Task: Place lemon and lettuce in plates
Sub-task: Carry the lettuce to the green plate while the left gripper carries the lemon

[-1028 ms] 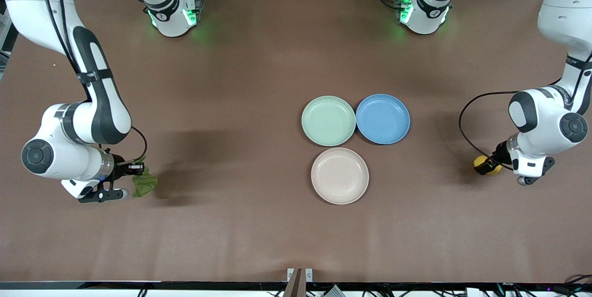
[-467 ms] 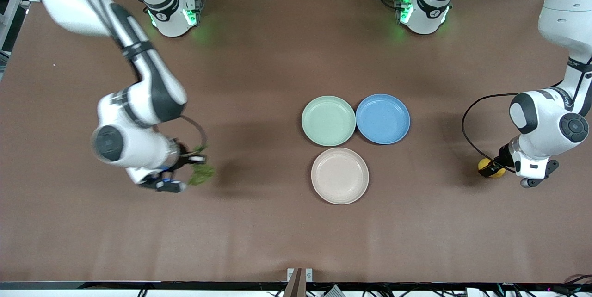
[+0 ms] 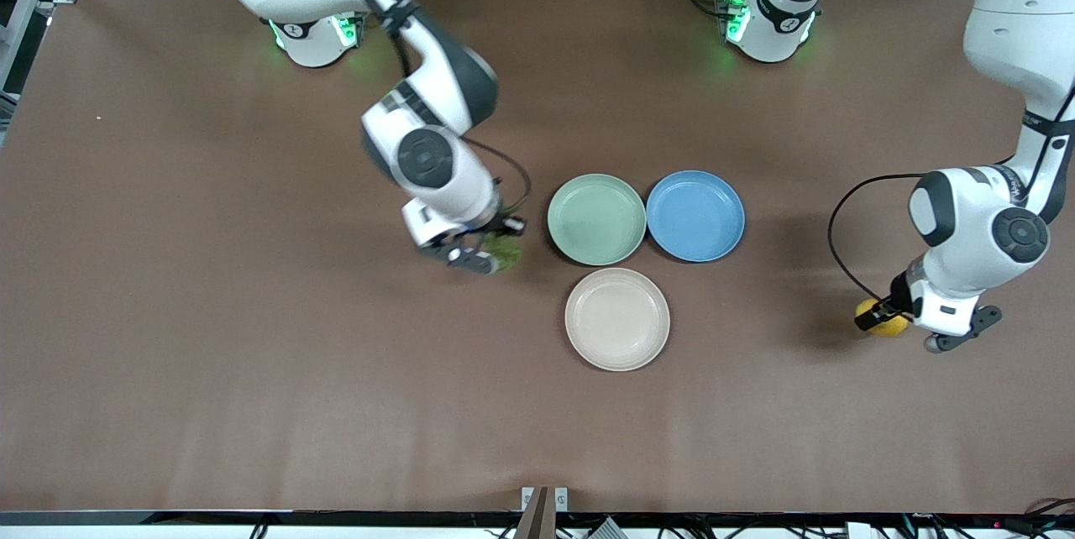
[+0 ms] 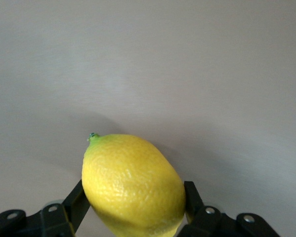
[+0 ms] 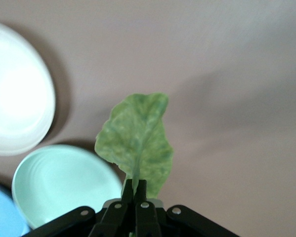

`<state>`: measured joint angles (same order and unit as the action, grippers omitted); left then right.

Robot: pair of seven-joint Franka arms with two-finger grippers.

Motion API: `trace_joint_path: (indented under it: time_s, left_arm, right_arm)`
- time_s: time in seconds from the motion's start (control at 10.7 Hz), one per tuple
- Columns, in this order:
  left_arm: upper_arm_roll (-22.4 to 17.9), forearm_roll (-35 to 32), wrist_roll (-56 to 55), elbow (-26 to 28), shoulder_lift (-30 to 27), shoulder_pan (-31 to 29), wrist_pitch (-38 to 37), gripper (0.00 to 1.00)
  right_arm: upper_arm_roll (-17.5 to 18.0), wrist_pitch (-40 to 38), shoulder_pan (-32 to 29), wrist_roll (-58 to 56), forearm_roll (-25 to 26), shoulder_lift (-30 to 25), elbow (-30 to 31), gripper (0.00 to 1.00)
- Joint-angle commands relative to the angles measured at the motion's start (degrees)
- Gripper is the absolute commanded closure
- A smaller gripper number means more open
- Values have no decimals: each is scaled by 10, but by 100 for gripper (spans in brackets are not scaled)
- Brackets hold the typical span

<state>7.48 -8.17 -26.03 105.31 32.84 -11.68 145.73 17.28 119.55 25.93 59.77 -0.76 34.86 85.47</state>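
Observation:
My right gripper (image 3: 495, 247) is shut on the stem of the dark-green lettuce (image 3: 506, 253) and holds it above the table, just beside the mint green plate (image 3: 596, 218). In the right wrist view the leaf (image 5: 137, 143) hangs from my gripper (image 5: 136, 185), with the mint plate (image 5: 63, 182) and the beige plate (image 5: 17, 113) below. The beige plate (image 3: 617, 319) lies nearer the camera. My left gripper (image 3: 875, 314) is shut on the yellow lemon (image 3: 882, 322) at the left arm's end of the table; the lemon (image 4: 133, 185) fills my gripper (image 4: 134, 205) in the left wrist view.
A blue plate (image 3: 695, 215) lies beside the mint plate, toward the left arm's end. It shows at the edge of the right wrist view (image 5: 2, 215). The brown table (image 3: 252, 388) carries nothing else.
My right arm has swung from the right arm's end of the table to beside the mint plate, carrying the lettuce. My left gripper has shifted slightly toward the plates and the camera with the lemon.

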Motion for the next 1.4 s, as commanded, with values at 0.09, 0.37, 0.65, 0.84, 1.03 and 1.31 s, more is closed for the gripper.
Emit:
trace_joint_path:
  time_s: [0.09,0.37,0.65,0.84,1.03,1.31]
  left_arm:
    - [42,-7,-33,1,-42,50,-2,100]
    - [112,-4,-39,-1,-34,58,-1,100]
    - [119,-4,-112,-54,2,126,-1,100]
    - [119,-4,-153,-95,33,158,-1,100]
    - [119,-4,-178,-103,44,181,0,100]
    - [118,-4,-205,-124,68,215,3,100]
  right_arm:
    - [-7,87,67,110,9,31,-8,100]
    - [-54,171,154,184,29,65,-12,100]
    - [-112,187,222,208,29,97,-36,73]
    - [-113,178,221,213,25,93,-51,0]
    - [-113,144,211,210,19,79,-72,0]
    - [-105,-5,171,164,17,17,-121,0]
